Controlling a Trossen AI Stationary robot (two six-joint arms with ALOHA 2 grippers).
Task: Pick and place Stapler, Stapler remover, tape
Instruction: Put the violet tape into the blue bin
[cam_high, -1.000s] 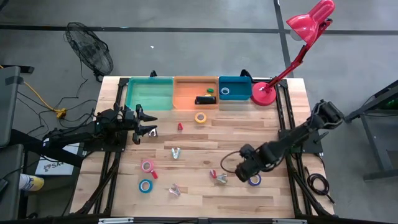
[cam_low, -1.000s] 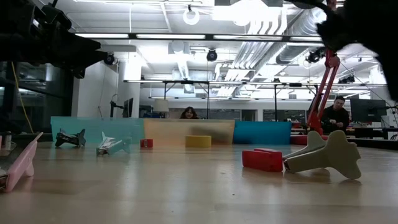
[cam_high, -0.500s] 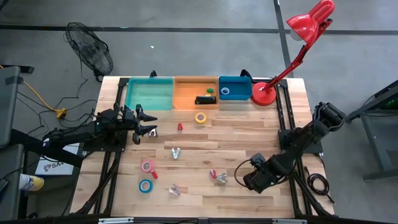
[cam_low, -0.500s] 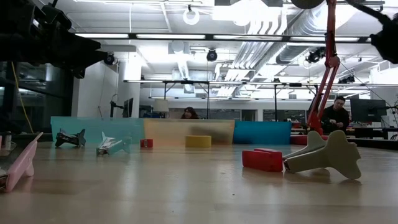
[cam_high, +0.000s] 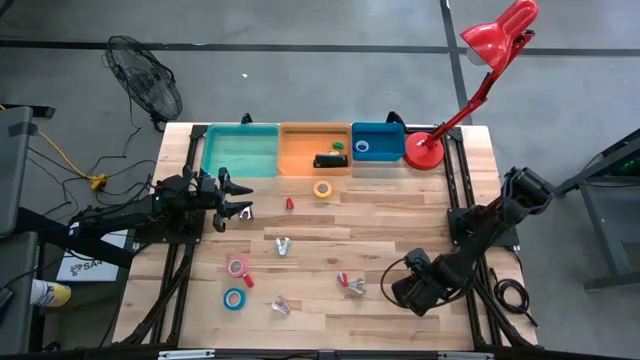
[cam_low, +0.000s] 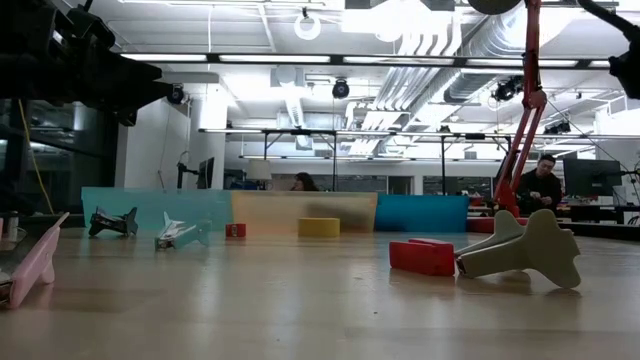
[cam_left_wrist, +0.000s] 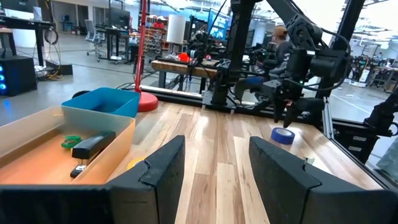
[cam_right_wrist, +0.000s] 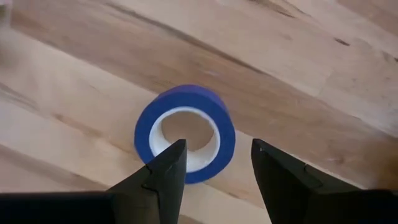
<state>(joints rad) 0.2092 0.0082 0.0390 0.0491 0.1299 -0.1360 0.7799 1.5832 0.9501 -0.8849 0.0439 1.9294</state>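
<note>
The right gripper (cam_right_wrist: 213, 186) hangs above the worktop (cam_high: 380, 225) near its right edge and toward the front, fingers (cam_right_wrist: 163, 171) apart and clamped on nothing. In the right wrist view the dark blue tape roll (cam_right_wrist: 185, 133) lies flat on the wood directly beneath the gripper, its ring just ahead of the two fingertips and left of the middle of the gap between them; whether the tips touch it cannot be told. In the high view this roll is hidden under the right arm. The left gripper (cam_high: 243, 198) waits over the left side of the worktop, in front of the green bin (cam_high: 241, 150), fingers apart and empty. The black stapler (cam_high: 329, 160) rests inside the orange bin (cam_high: 315, 149) at the back edge; a light blue roll (cam_high: 362, 147) lies in the blue bin (cam_high: 378, 145) beside it. A yellow roll (cam_high: 322, 188) lies just in front of the orange bin; a pink roll (cam_high: 237, 266) and a light blue roll (cam_high: 233, 298) lie toward the front left corner.
</note>
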